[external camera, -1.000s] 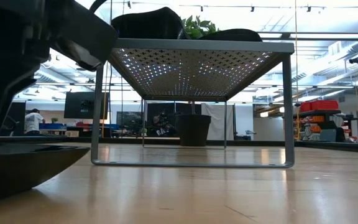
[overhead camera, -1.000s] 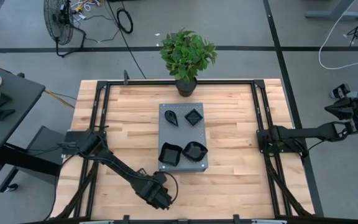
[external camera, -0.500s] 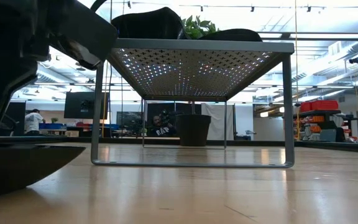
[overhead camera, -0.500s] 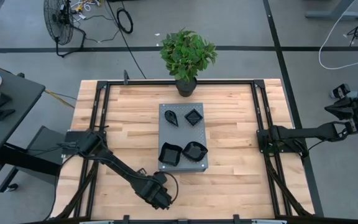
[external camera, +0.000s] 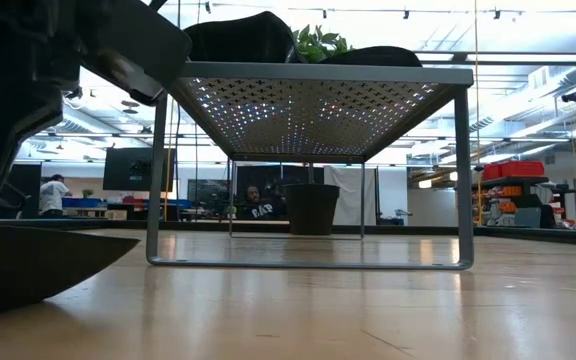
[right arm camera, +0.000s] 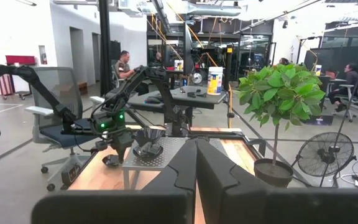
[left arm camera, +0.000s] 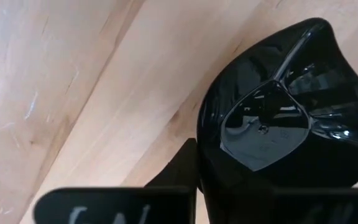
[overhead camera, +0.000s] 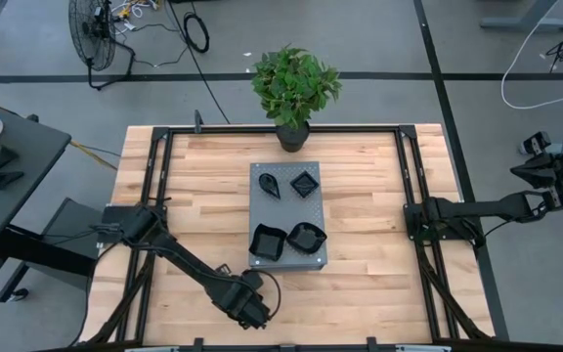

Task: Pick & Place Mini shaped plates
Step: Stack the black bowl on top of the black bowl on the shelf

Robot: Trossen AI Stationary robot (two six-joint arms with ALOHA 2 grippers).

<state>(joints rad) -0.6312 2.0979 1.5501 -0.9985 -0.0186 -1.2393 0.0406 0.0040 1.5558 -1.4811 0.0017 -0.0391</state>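
Observation:
A glossy black teardrop-shaped mini plate [left arm camera: 278, 112] lies on the wooden table near its front edge, left of centre, and fills the low view's left corner [external camera: 28, 265]. My left gripper [overhead camera: 252, 311] points straight down over it and is shut on its rim [left arm camera: 201, 180]. Several more black mini plates [overhead camera: 305, 183] sit on top of the grey perforated slab [overhead camera: 287, 209] in the table's middle. My right gripper [right arm camera: 196, 149] waits shut at the table's right side [overhead camera: 413, 219], pointing level and holding nothing. My left gripper pinches the plate's rim [left arm camera: 205, 163] at the broad end, one finger [left arm camera: 180, 169] outside the wall and the other inside the bowl, where it is mostly cut off by the picture's edge. The fingers come from above, pointing down. The plate's underside still sits on the table.
The perforated slab stands on thin legs [external camera: 156, 200], with open room under it. A potted plant [overhead camera: 294, 88] stands at the table's far edge. Black frame rails [overhead camera: 154, 196] run along both sides. Bare wood lies around the left gripper.
My left arm has stayed in place. In the low view a part of its gripper head has shifted, and the plate beneath it has tipped slightly, the gripped side now a little higher.

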